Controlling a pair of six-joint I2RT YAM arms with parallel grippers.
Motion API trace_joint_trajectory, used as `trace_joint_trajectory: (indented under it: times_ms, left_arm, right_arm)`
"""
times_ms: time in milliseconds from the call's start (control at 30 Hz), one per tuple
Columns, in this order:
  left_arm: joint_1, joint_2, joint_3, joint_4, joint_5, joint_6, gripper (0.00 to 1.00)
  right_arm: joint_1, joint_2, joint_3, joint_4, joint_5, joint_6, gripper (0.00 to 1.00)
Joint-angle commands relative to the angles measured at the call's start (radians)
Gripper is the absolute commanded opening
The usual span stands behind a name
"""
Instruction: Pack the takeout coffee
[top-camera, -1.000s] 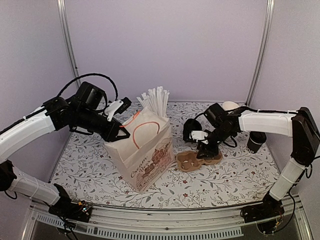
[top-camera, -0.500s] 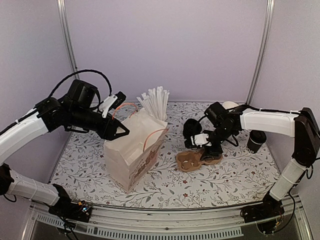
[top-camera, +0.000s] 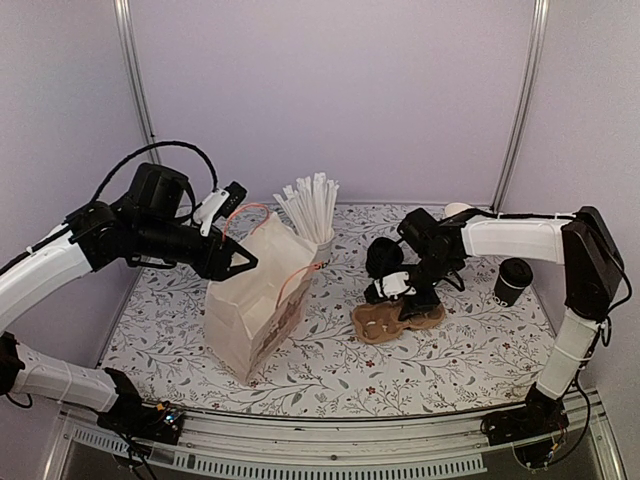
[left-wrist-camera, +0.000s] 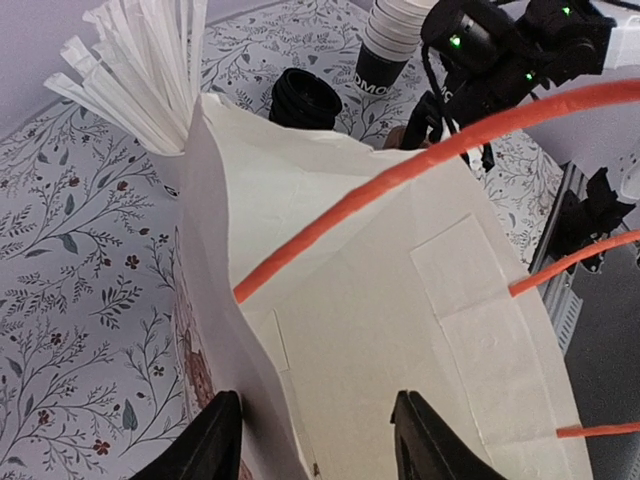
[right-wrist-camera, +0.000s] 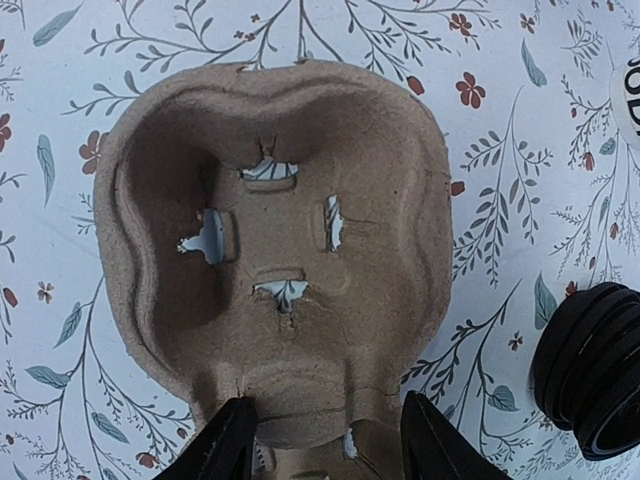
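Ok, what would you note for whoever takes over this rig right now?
Left gripper: open, astride the bag's rim.
Right gripper: fingers either side of the carrier; grip unclear.
Coffee: lidded, on the table beside the carrier.
Done: bag upright, mouth open.
Left: the coffee is in neither carrier nor bag; pack it.
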Motion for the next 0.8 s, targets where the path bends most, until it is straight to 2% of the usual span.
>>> trace_joint_trajectory:
  times_ms: [0,467,767]
  left_arm:
    - [0.019,0.009,-0.015,0.022,-0.023,0.0,0.55]
    - [0.059,-0.008,-0.042,0.028,-0.029,0.005,0.56]
    - [0.068,-0.022,-0.041,0.037,-0.01,0.006,0.57]
  right_arm:
    - [0.013,0.035,0.028,-0.036,-0.024,-0.028,0.52]
    - [0.027,0.078,0.045,-0.114,-0.037,-0.011,0.51]
    - [0.026,0.088,0.081,-0.162,-0.052,0.044,0.39]
